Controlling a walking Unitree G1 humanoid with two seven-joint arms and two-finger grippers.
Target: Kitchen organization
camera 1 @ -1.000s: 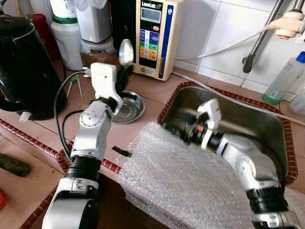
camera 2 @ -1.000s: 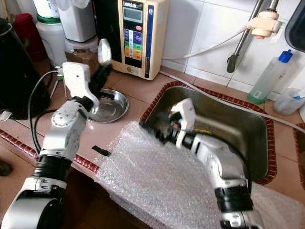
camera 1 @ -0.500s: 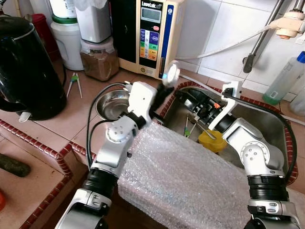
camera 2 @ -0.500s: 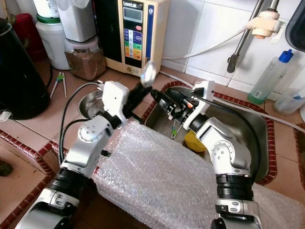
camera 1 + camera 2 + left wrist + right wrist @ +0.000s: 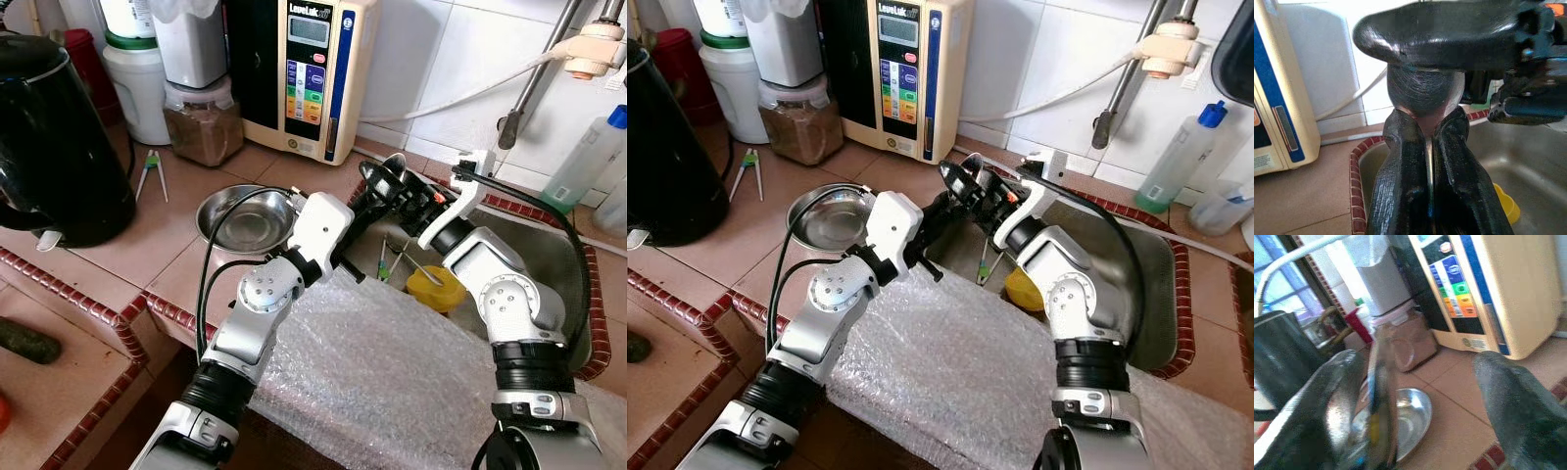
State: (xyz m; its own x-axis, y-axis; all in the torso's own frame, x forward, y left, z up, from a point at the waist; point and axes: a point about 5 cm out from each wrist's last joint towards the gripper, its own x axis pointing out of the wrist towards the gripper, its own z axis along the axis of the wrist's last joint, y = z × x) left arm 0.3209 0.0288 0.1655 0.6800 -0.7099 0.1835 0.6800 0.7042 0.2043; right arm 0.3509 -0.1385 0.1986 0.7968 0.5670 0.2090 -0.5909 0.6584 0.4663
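My left gripper [image 5: 374, 201] is shut on the handle of a metal spoon [image 5: 394, 166], holding it up over the left rim of the steel sink [image 5: 549, 257]. In the left wrist view the fingers [image 5: 1400, 186] pinch the handle and the spoon bowl [image 5: 1425, 93] stands just beyond them. My right gripper [image 5: 965, 181] faces it from the sink side, open, with one finger [image 5: 1449, 34] lying across the top of the spoon bowl. In the right wrist view the spoon [image 5: 1382, 396] is edge-on beside one finger [image 5: 1332, 406], the other finger [image 5: 1513, 401] well apart.
A steel bowl [image 5: 245, 217] sits on the tiled counter left of the sink. Bubble wrap [image 5: 372, 382] covers the counter's front edge. A yellow cup [image 5: 434, 289] and loose utensils [image 5: 407, 259] lie in the sink. Behind stand a black kettle [image 5: 49, 137], a brown-powder jar [image 5: 201, 122] and a water ioniser [image 5: 313, 73].
My left gripper carried the spoon from above the steel bowl rightward to the sink rim. My right gripper rose out of the sink and now stands around the spoon bowl.
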